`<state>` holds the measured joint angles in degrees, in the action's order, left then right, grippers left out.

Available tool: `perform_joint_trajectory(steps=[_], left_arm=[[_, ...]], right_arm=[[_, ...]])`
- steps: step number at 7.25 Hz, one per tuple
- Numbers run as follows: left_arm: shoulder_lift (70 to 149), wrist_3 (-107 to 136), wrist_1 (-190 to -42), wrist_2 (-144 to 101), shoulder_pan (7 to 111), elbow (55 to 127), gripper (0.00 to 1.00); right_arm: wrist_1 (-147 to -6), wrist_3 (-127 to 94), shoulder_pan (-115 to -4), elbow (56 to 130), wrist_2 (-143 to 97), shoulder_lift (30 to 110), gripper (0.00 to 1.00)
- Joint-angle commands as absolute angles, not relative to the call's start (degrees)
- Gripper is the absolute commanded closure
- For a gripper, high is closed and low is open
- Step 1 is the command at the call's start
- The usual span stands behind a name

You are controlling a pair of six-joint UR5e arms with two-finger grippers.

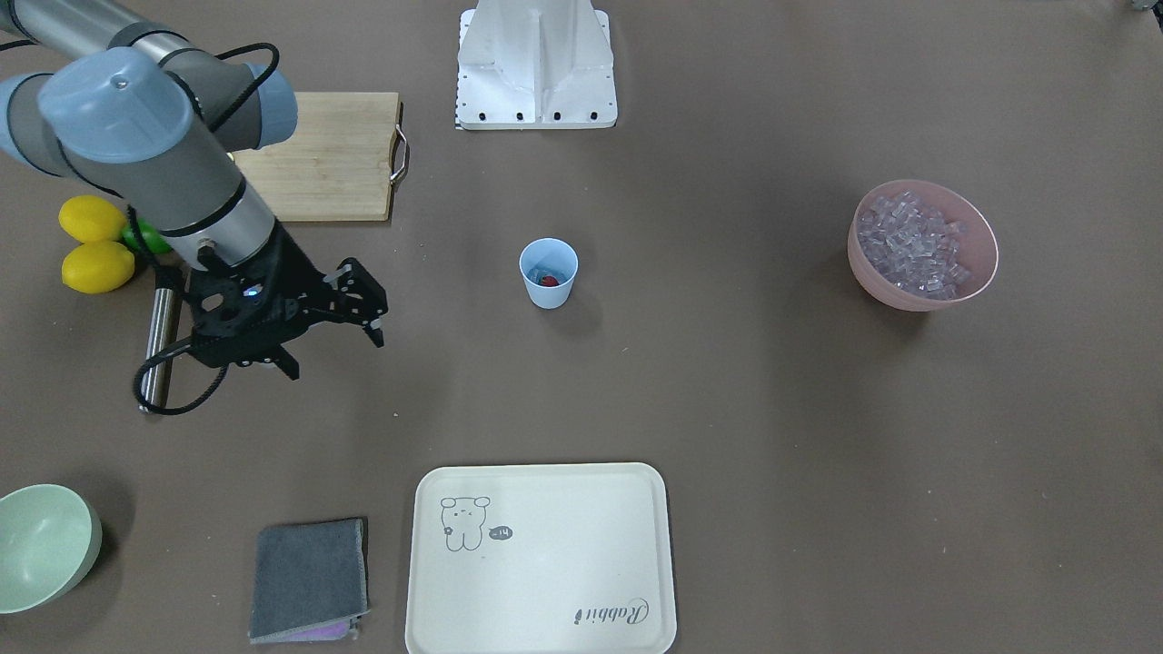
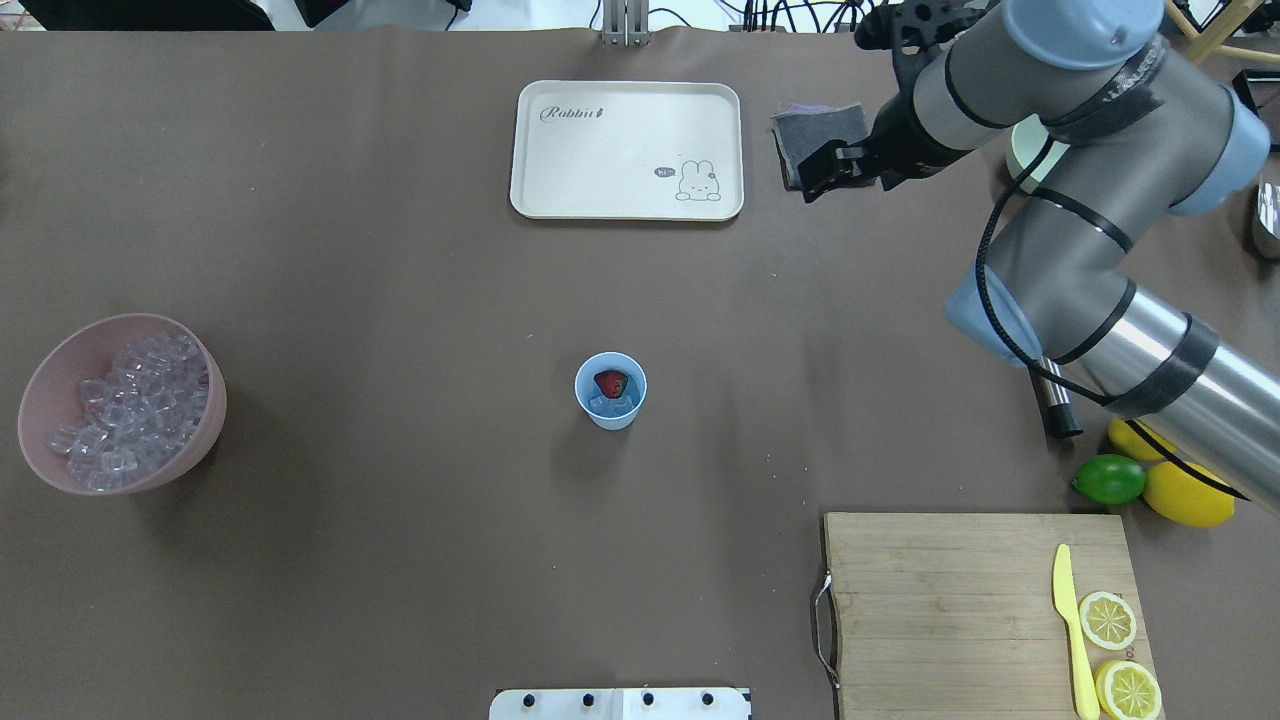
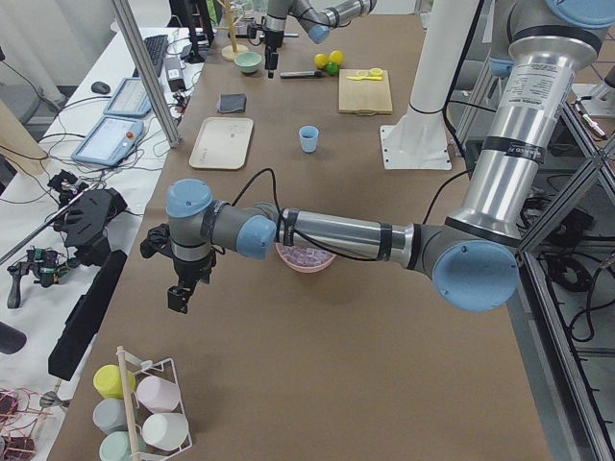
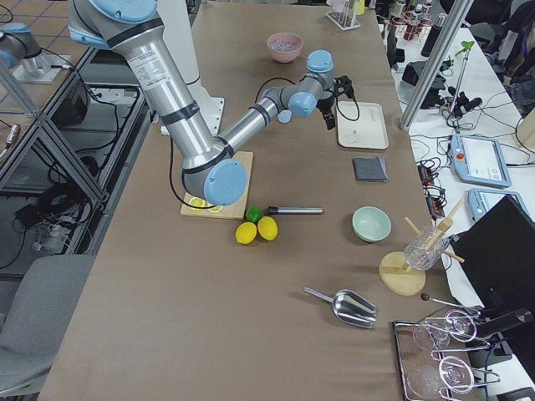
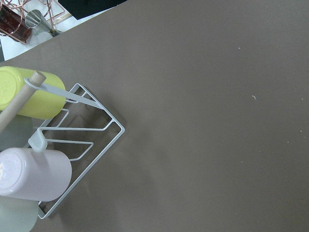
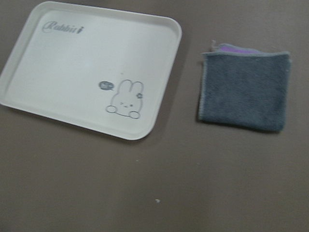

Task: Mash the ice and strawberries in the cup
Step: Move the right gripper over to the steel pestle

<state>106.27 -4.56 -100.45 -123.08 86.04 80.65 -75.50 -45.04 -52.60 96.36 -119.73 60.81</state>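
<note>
Two ingredients are in the cup (image 2: 611,390): the strawberry (image 2: 611,383) sits on a few cubes of ice (image 2: 618,405). The cup stands upright, alone, mid-bench (image 1: 772,409). More cubes fill the pink bowl (image 1: 918,304) on my left side. Nothing looks mashed yet, by my reading, and a tool is needed first. Candidate: the metal rod (image 1: 162,331) lying flat on the bench beside the lemons (image 1: 97,266) and the lime (image 1: 145,238). My right end effector (image 1: 332,343) hangs in the air, fingers spread, holding nothing. Its wrist camera looks down on the tray (image 6: 58,72) and the folded grey cloth (image 6: 244,92). From there the rod lies to my right and back toward my base, partly under my own forearm in the overhead view. Its long axis runs from my side of the bench toward the far side, so I judge the fingers should close across it. The right arm is by far the nearer. My left end effector (image 3: 179,296) is far out by the cup rack (image 5: 100,106) and its fingers are spread too.
</note>
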Motion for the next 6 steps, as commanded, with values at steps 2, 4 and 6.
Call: perform_joint_trajectory(steps=[2, 4, 6], left_arm=[[109.1, -5.1, -100.5, -123.1, 86.1, 80.0, 0.02], [109.5, -5.3, -100.9, -123.2, 85.7, 80.3, 0.02], [109.8, -5.4, -101.0, -123.2, 85.7, 80.6, 0.02]], right_arm=[[-76.9, -44.8, -57.2, 95.9, -119.4, 70.6, 0.00], [-76.9, -41.1, -58.8, 95.0, -119.0, 75.7, 0.00], [-76.9, -39.7, -58.7, 91.3, -119.7, 76.0, 0.00]])
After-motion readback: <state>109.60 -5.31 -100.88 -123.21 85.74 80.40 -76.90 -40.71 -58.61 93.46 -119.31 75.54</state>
